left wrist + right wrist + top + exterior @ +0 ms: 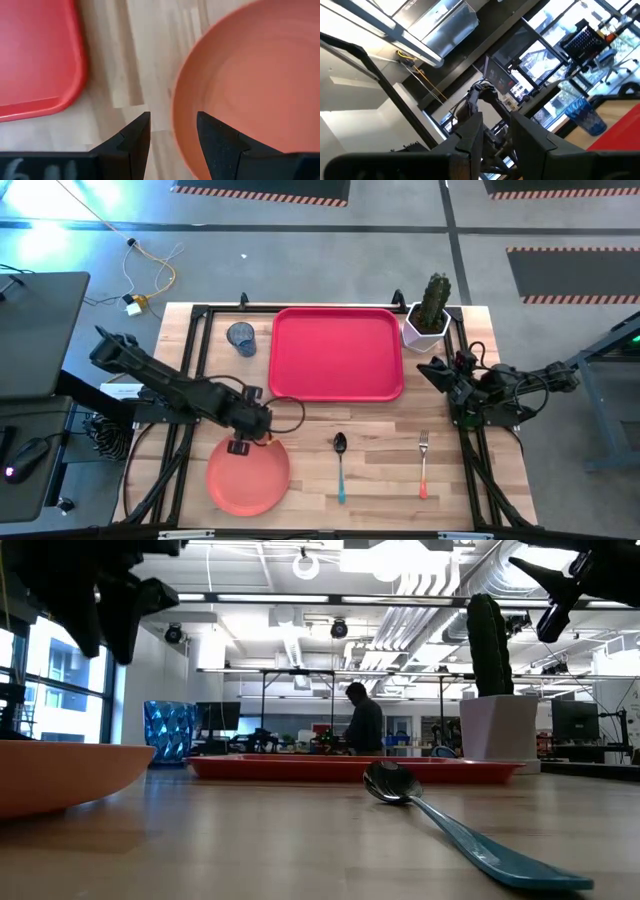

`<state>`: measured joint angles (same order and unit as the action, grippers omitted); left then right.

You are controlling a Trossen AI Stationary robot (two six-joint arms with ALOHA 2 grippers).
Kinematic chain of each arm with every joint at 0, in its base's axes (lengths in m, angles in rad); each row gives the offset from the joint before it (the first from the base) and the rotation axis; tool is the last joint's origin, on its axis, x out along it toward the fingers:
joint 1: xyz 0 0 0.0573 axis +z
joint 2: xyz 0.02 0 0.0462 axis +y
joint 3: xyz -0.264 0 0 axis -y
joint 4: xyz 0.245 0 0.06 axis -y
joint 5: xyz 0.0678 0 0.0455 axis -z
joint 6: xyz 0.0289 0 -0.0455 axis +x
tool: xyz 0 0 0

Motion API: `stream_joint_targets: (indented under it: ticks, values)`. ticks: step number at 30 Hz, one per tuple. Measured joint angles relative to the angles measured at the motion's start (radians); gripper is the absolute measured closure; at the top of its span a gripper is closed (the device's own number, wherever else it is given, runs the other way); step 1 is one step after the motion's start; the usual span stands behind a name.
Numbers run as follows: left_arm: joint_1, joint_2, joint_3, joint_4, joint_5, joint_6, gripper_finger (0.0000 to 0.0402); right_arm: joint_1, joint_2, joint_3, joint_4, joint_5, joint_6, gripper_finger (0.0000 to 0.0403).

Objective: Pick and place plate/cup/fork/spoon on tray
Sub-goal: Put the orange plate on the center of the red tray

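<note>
The salmon-pink plate (248, 477) rests on the table at the near left. My left gripper (238, 446) is open above the plate's far rim (176, 107), one finger over the table and one over the plate's inside. The low view shows the gripper (110, 610) well above the plate (60, 775). The red tray (336, 352) lies flat at the far middle. The blue cup (241, 337) stands to the tray's left. The teal-handled spoon (340, 465) and the orange-handled fork (424, 463) lie near the front. My right gripper (430, 370) is open and empty at the table's right side.
A white hexagonal pot with a cactus (428, 320) stands at the tray's far right corner. Bare wood lies between the plate and the tray's near rim (45, 107). A person (362, 720) stands in the room beyond the table.
</note>
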<state>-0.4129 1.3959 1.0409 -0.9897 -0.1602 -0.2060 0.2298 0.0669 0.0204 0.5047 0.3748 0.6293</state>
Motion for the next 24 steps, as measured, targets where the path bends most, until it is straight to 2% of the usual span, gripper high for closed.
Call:
stream_joint_targets:
  ticks: [24]
  values:
    - [0.001, 0.258, 0.0, 0.085, 0.002, 0.016, 0.0252, 0.0, 0.0, 0.0, -0.052, -0.004, 0.0, 0.0311]
